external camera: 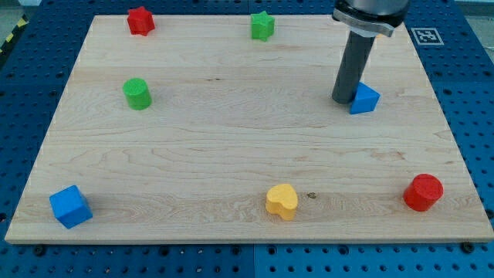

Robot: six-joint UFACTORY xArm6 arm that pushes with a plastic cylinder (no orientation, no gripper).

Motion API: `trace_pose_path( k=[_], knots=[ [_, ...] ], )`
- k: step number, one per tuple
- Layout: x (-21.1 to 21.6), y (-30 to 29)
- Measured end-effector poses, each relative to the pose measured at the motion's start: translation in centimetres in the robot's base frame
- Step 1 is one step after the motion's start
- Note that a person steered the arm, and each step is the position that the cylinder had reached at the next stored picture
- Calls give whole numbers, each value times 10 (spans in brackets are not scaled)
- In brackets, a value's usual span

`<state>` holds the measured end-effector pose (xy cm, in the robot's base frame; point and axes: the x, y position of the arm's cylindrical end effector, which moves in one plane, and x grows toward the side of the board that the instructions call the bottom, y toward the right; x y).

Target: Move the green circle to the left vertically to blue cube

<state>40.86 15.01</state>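
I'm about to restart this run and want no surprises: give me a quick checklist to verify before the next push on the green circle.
1. Green circle upright, free of neighbours: ok.
2. Blue cube in sight at the view's bottom left: ok.
3. My tip near the green circle: not ok; it sits far to the view's right, against the blue triangular block.
4. Path from tip to circle free of blocks: ok.
5. Red star clear of the circle: ok.

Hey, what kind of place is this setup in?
Probably a robotics lab bench. A wooden board lies on a blue perforated table, a printed marker tag sits at the view's top right, and my tip rests beside a blue triangular block among other small coloured blocks.
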Motion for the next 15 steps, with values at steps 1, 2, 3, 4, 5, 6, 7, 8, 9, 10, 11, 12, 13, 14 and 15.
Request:
trace_pose_path(
  k=[1,2,3,4,5,6,7,8,9,10,11,12,13,14,15],
  knots=[
    [15,2],
    [17,0],
    [17,-2],
    [17,-70],
    [17,-158],
    [17,-244],
    [17,-251],
    [17,-285],
    [17,-310],
    [12,-312],
    [-9,-312],
    [-10,-314],
    [-21,-311],
    [-45,-309],
    [-51,-329]
  ],
)
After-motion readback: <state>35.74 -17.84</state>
